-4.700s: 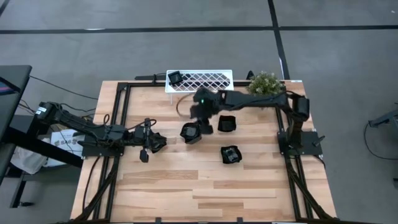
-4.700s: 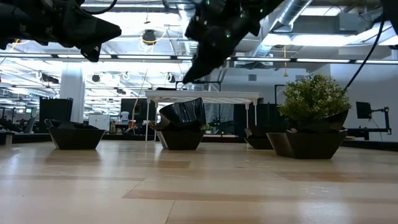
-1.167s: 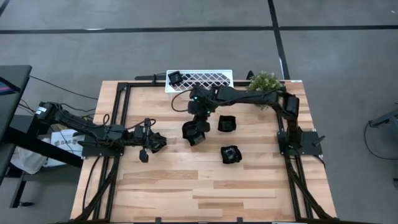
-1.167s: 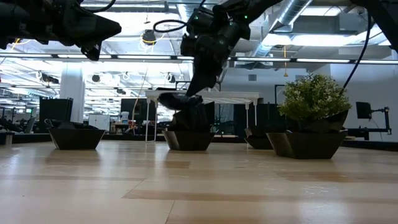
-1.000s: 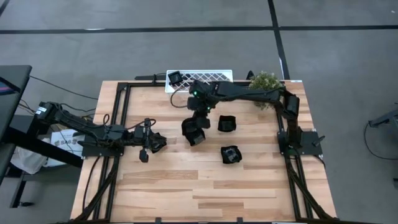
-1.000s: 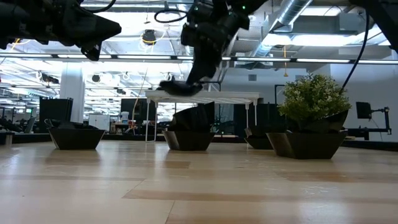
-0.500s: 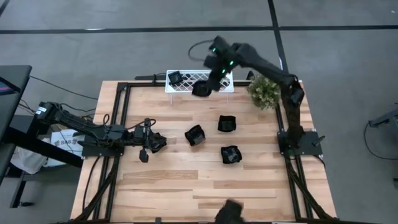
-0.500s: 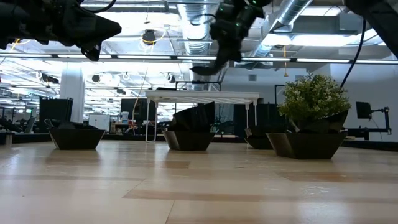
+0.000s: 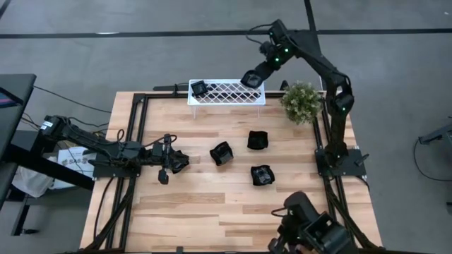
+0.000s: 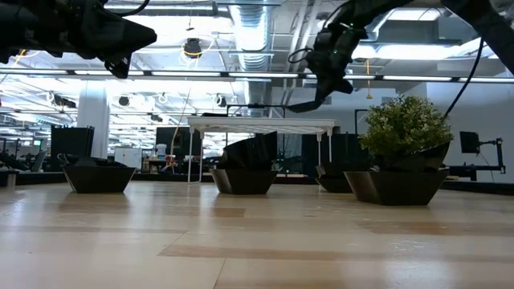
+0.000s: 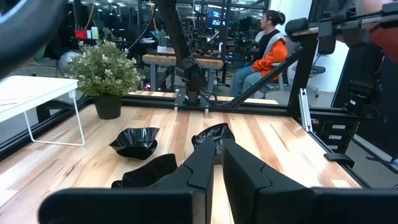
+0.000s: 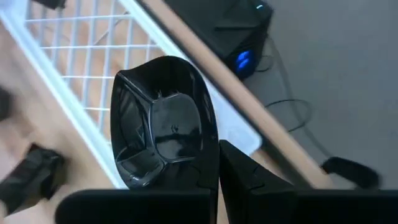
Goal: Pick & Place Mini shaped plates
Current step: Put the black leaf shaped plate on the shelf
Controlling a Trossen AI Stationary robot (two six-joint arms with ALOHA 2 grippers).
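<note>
While the left gripper [image 9: 176, 161] waits pressed together at the counter's [image 9: 183, 212] 9 o'clock side, the right gripper [image 9: 253, 77] pinches a mini shaped plate [image 12: 163, 121] above the white rack's [image 9: 226, 92] 3 o'clock end.

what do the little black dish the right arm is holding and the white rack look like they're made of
The black dish in the right end effector looks like glossy moulded plastic or glazed ceramic: its faceted surface shows sharp highlights; which one is unclear. The white rack looks like coated metal wire, judging by its thin lattice and slim legs, matte white.
</note>
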